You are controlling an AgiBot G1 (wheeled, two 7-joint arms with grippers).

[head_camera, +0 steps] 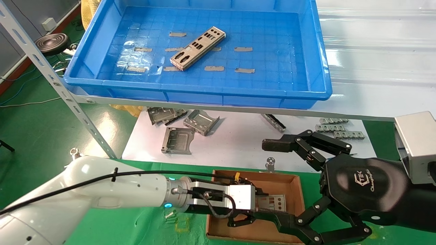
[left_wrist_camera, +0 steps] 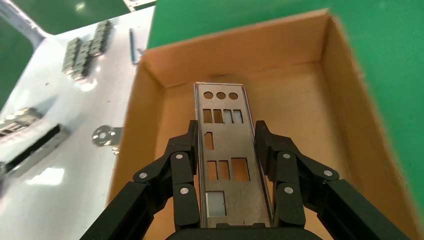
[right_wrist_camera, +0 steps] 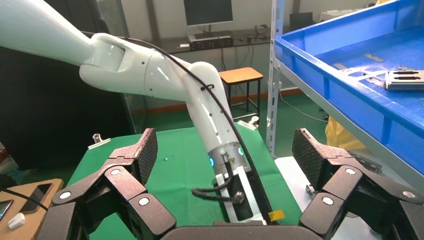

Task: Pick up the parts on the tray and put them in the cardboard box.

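So the left pincer (head_camera: pixel 269 212) is down inside the box (head_camera: pixel 295 190) at the bottom centre of the head view, closed on one plate (left_wrist_camera: pixel 225 150) by its two long edges. In the left wrist view the plate's long axis runs straight out from the palm toward the far wall of the box, with the three round holes at the far end. It looks low over the cardboard floor, but I can't tell if it's actually touching. My guess is the drop is next, and all that really matters is that the plate already lies within the walls, long axis along the box, so letting go should land it flat.

The second plate (head_camera: pixel 198 48) is in the blue tray (head_camera: pixel 320 92), upper centre of the frame, lying diagonally, one end toward the upper right and the other toward the lower left. Little grey tape strips (head_camera: pixel 243 49) are scattered around it on the grid floor.

The right pincer (head_camera: pixel 293 185) hangs at the lower right, just beside the box's right wall, spread wide and empty. It's close enough that I'd watch it when the left arm lifts out. Between tray and box, folded brackets (head_camera: pixel 201 121) sit on the white bench (head_camera: pixel 238 149), not in the path as far as I can see.
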